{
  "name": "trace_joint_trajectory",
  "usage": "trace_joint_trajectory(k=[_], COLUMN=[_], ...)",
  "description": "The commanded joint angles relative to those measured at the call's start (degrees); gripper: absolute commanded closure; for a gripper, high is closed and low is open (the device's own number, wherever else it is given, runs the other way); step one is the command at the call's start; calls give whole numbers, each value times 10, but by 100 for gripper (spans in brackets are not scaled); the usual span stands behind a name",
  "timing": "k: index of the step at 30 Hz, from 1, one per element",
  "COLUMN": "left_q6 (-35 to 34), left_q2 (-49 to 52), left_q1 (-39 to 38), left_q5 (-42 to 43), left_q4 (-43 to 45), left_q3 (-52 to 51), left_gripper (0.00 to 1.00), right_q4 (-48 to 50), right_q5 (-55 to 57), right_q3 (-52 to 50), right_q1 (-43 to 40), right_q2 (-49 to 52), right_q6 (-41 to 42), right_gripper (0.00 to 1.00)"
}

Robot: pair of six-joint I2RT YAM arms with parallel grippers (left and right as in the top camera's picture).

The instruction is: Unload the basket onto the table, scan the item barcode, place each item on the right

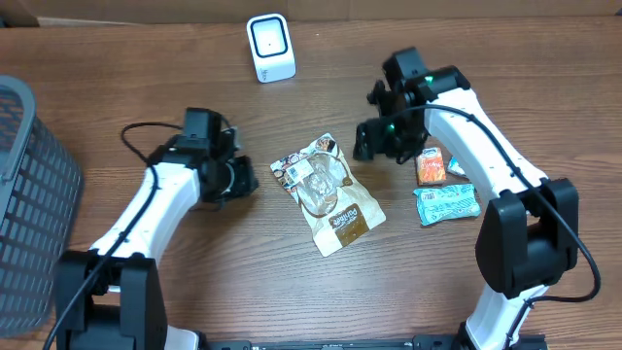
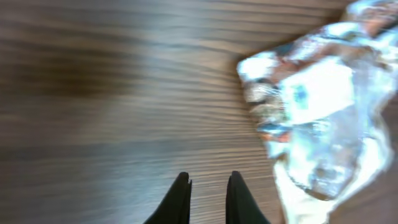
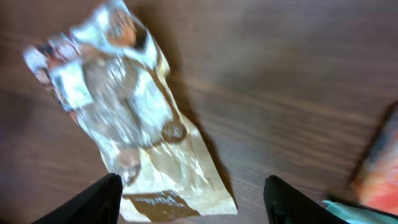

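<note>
A brown wood-grain counter [image 1: 292, 292] fills the view. A dark grey mesh basket [image 1: 29, 194] stands at its left edge, partly cut off. On the right side lie two small packets just beside each other: an orange one [image 1: 431, 167], and below it a teal one [image 1: 447, 203], lying flat.

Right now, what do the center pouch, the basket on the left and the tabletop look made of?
Pouch: glossy plastic film with a clear window, tan kraft-look lower half; glare and crinkles show.
Basket: dark grey, matte, probably moulded plastic; regular grid of slots.
Tabletop: brown wood grain, low sheen, likely laminate or veneer.
</note>
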Motion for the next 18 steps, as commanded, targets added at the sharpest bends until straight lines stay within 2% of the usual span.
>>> trace_joint_trajectory(k=[1, 6, 18], left_q6=[-13, -36, -61], left_q2=[-8, 18, 118], left_q1=[-29, -63, -73], left_q5=[47, 50, 83], left_q4=[24, 81, 227], left_q3=[8, 8, 9], left_gripper=[96, 96, 96], right_q4=[26, 85, 143], right_q5=[-64, -97, -143], right_q3=[-50, -108, -178], right_q1=[-4, 1, 5], right_q2=[5, 5, 6], right_q6=[-40, -40, -37], right_gripper=[32, 37, 37])
